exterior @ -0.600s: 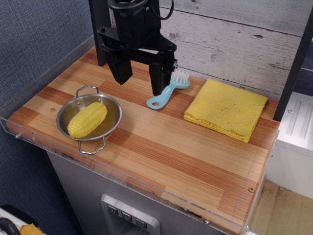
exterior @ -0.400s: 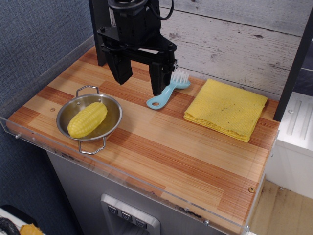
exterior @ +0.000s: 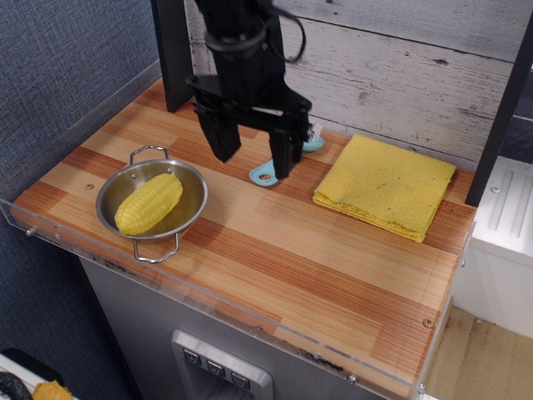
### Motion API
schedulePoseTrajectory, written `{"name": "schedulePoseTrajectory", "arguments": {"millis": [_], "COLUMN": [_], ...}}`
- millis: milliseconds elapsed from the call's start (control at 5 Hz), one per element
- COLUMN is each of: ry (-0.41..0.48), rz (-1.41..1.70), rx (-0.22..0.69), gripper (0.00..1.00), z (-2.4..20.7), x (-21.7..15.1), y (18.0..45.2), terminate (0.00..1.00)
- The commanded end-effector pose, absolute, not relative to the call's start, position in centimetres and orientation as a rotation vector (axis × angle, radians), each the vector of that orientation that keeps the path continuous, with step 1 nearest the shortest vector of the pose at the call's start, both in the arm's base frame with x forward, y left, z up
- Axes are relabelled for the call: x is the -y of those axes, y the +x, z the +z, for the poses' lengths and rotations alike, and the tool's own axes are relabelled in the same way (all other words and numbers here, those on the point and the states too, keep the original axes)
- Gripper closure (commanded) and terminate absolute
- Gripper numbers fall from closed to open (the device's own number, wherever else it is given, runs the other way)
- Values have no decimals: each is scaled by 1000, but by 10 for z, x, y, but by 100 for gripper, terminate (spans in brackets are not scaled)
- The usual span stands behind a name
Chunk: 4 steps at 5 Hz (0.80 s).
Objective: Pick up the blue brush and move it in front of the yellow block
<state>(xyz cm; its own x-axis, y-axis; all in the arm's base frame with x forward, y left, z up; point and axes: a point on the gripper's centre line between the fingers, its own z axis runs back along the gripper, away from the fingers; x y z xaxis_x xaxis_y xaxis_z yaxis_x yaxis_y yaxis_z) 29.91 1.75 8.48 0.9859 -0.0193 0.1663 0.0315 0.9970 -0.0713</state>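
Note:
The blue brush (exterior: 265,173) lies on the wooden table near the back wall; only its handle end with the hole and a bit of its bristled head show, the rest is hidden behind my right finger. My gripper (exterior: 254,150) is open and empty, hovering just above and to the left of the brush, with its right finger (exterior: 284,157) over the brush's handle. The yellow block (exterior: 385,185), a flat folded yellow cloth, lies to the right of the brush, apart from it.
A metal bowl (exterior: 191,193) with two handles holds a yellow corn cob (exterior: 148,203) at the left front. A clear plastic rim (exterior: 208,293) edges the table. A grey plank wall (exterior: 391,75) stands behind; a black post (exterior: 171,50) is at the back left.
My gripper has moved to the right and down toward the brush, and its right finger now covers most of the brush. The brush, cloth and bowl have not moved.

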Motion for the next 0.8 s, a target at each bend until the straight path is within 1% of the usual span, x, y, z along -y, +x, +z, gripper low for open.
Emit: {"name": "schedulePoseTrajectory", "arguments": {"millis": [0, 200, 400, 600], "ry": [-48, -43, -25, -16], "rz": [-25, -32, -36, -32], "rx": [317, 288, 258, 233], "gripper": [0, 0, 0, 0], "z": [78, 60, 44, 30], "x": [-34, -37, -35, -37], "y": [354, 373, 385, 390], "terminate": [0, 0, 0, 0]}}
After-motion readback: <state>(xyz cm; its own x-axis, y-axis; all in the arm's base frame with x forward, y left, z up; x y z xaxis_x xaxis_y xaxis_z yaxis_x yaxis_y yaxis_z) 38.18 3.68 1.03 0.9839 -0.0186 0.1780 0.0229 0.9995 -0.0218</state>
